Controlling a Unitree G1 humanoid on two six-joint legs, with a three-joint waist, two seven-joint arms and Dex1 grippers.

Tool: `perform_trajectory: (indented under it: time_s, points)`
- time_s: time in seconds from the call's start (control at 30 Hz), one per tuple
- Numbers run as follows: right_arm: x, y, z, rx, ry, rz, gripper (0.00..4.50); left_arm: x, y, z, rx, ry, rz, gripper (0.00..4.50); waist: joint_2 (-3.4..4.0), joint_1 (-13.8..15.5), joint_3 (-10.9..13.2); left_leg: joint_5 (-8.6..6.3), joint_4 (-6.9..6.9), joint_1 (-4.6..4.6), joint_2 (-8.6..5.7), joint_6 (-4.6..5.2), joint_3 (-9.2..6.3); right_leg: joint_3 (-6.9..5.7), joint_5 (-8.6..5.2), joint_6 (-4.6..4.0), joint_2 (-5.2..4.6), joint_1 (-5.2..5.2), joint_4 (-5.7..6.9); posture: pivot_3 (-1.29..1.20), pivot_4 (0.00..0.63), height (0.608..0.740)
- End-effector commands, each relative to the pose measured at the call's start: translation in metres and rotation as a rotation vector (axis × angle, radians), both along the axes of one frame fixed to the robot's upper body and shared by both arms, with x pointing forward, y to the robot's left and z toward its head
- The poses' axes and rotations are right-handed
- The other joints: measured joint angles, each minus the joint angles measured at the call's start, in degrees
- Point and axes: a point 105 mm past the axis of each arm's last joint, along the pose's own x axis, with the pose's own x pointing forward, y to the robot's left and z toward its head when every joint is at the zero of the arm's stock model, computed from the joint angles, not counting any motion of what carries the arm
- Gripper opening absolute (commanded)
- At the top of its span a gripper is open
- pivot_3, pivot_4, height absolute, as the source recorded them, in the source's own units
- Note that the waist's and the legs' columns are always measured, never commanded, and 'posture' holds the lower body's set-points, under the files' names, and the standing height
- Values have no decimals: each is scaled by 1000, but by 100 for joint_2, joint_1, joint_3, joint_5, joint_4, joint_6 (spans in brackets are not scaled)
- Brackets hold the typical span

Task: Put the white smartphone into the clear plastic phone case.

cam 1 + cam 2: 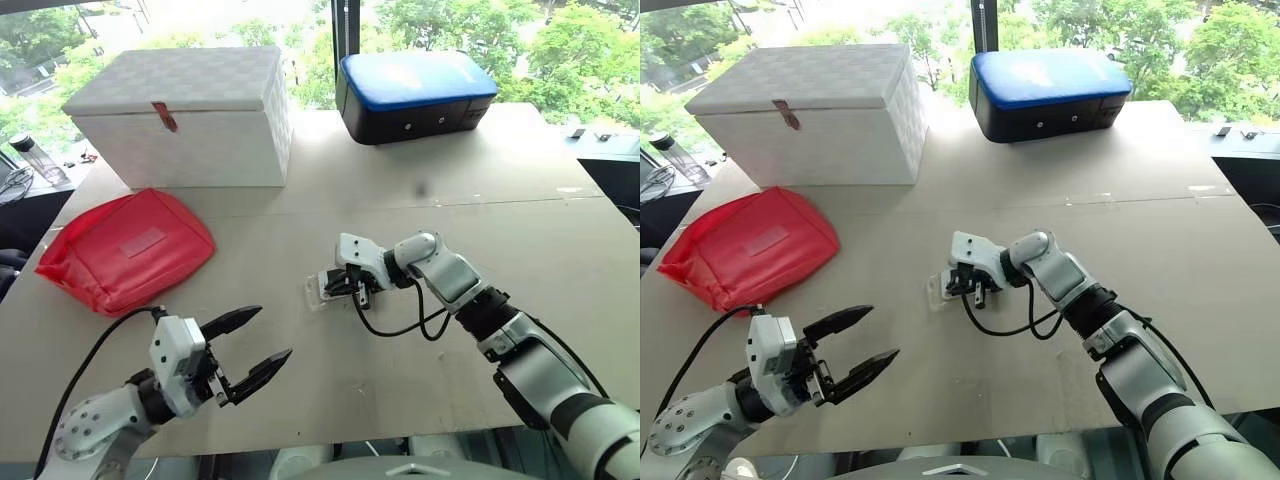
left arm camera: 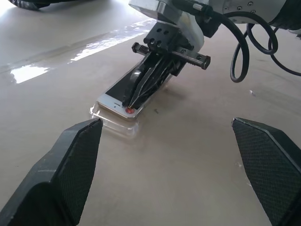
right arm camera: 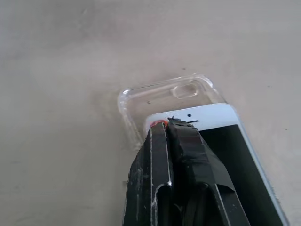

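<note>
Head view: phone point(image 1: 335, 283) and case point(image 1: 316, 292) lie mid-table, right gripper point(image 1: 352, 287) on them, left gripper point(image 1: 252, 352) spread wide, well apart nearer the robot
Left wrist: right fingers pressed together, tips down on the phone's top end
Right wrist: phone half in, camera end of case bare ahead of tips along its long axis; right arm nearer

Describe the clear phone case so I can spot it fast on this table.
On the tan table, look near the middle, in front of the white box. The clear plastic phone case lies flat there under the right gripper, with the white smartphone resting partly over it. Unlike the red pouch, it is see-through.
</note>
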Motion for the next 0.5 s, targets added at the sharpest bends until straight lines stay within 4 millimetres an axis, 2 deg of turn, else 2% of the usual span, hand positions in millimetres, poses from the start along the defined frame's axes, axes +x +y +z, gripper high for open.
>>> perform_trajectory:
  time_s: [0.03, 0.13, 0.3, 0.43, 0.5]
  points:
    - [-2, -38, -47, -195, 120, -91, 53, 2, 1, 6, 1, -35, 1, 4500, -1, 3, 0, 0, 0, -1, 0, 0, -1, 0, 0, 0, 0, 0, 0, 0, 150, 740]
    - [-19, -43, -55, -256, 164, 8, 53, 2, 4, 4, 4, -30, 2, 4500, 1, 43, 1, 0, 0, -3, -1, 0, -1, 0, 0, 0, -2, 0, -3, 0, 150, 740]
    - [-30, -57, -65, -334, 169, 93, 53, -1, 1, 6, 3, -30, 6, 4500, -1, 129, -1, -3, -4, -10, -8, 1, 0, -3, 1, 3, -11, 0, -14, 0, 150, 740]
    - [-23, -62, -60, -328, 106, 116, 53, -6, 7, 5, 18, -23, 31, 4500, -1, 129, -1, -7, -6, -13, -10, 3, 1, -4, -1, 2, -18, 0, -20, 0, 150, 740]
    - [-14, -55, -51, -264, 36, 108, 53, -6, 7, 4, 22, -26, 40, 4500, -3, 135, 0, -13, -6, -13, -10, -7, 0, -7, -3, 3, -19, 1, -20, 0, 150, 740]
